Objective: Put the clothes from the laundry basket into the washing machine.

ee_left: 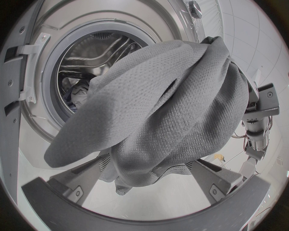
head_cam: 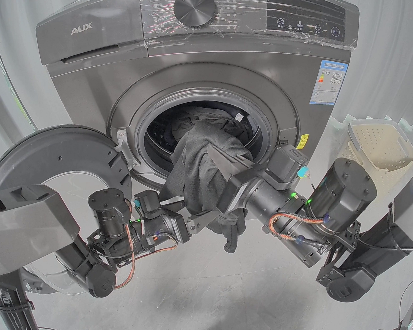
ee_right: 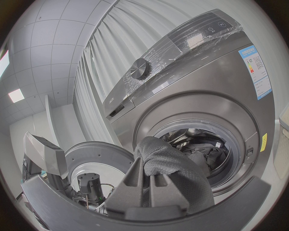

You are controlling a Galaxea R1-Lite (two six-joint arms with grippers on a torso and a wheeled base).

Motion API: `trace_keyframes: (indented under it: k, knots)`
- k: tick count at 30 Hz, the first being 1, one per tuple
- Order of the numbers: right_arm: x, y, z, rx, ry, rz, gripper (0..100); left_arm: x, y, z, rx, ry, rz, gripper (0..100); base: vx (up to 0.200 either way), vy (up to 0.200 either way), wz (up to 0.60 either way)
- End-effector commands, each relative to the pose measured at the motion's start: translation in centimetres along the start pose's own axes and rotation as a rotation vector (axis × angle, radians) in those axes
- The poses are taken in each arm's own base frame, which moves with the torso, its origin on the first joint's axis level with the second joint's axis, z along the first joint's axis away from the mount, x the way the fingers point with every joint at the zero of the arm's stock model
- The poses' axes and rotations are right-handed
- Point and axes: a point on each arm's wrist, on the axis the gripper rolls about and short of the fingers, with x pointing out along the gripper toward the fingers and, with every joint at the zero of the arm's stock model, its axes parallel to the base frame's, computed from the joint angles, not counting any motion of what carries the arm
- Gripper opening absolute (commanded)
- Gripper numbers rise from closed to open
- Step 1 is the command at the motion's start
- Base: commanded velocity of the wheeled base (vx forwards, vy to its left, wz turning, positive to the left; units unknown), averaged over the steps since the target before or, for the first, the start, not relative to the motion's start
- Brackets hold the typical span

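The round dark grey door with its clear window of the one grey metal front-loading washing machine stands swung wide to the robot's left, hinged at the left edge of the round drum mouth, and the left arm sits just in front of it. Below the mouth lies a stretch of pale grey floor, with white pleated curtain on both sides of the machine. One dark grey knitted garment spills over the lower lip of the mouth, its upper part inside the drum and its lower end hanging free above the floor. The right claw is at the mouth with its two fingers pressed nearly together, pinching a fold of this garment that bunches over the tips. The left claw is lower, just beside the hanging end, fingers spread wide, with the cloth draped loosely between them and not gripped. Deeper in the drum lie more dark clothes, too bunched to count. One cream perforated plastic laundry basket stands on the floor to the machine's right, well apart from both claws.
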Motion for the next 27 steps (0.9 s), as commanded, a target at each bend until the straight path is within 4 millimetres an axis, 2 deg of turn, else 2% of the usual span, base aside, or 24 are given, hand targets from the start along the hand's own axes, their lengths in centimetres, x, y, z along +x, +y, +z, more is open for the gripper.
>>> trace_keyframes:
  k: [1,6,7,12,17,20,23,24,27]
  knots:
    - [0.0,0.0,-0.1,0.001,0.003,-0.001,0,0.2,-0.4,-0.4,-0.002,0.008,-0.014,100,0.0,0.0,0.0]
    - [0.1,0.0,-0.4,0.0,0.009,-0.001,0,0.4,-1.0,-0.4,0.004,0.0,-0.031,100,0.0,0.0,0.0]
    - [0.1,0.0,-0.4,0.0,0.009,-0.001,0,0.5,-1.0,-0.4,0.007,-0.006,-0.03,0,0.0,0.0,0.0]
    - [0.0,-0.1,-0.5,0.001,0.01,-0.003,0,0.4,-1.4,-0.3,0.022,-0.049,-0.023,0,0.0,0.0,0.0]
    - [0.1,-0.2,-0.7,0.0,0.014,-0.008,0,-0.8,-1.7,-0.7,0.026,-0.048,-0.021,0,0.0,0.0,0.0]
    - [0.2,-0.7,-0.8,-0.004,0.017,-0.02,0,-1.8,-2.2,-0.5,0.036,-0.041,-0.02,0,0.0,0.0,0.0]
    - [0.4,-1.6,-1.4,-0.012,0.03,-0.044,0,-3.9,-3.2,0.1,0.041,-0.038,-0.02,0,0.0,0.0,0.0]
    - [0.4,-1.6,-1.4,-0.012,0.03,-0.044,0,-3.9,-3.2,0.1,0.041,-0.038,-0.02,0,0.0,0.0,0.0]
    - [0.5,-2.4,-2.5,-0.013,0.057,-0.063,0,-6.4,-5.5,1.0,0.054,-0.047,-0.062,0,0.0,0.0,0.0]
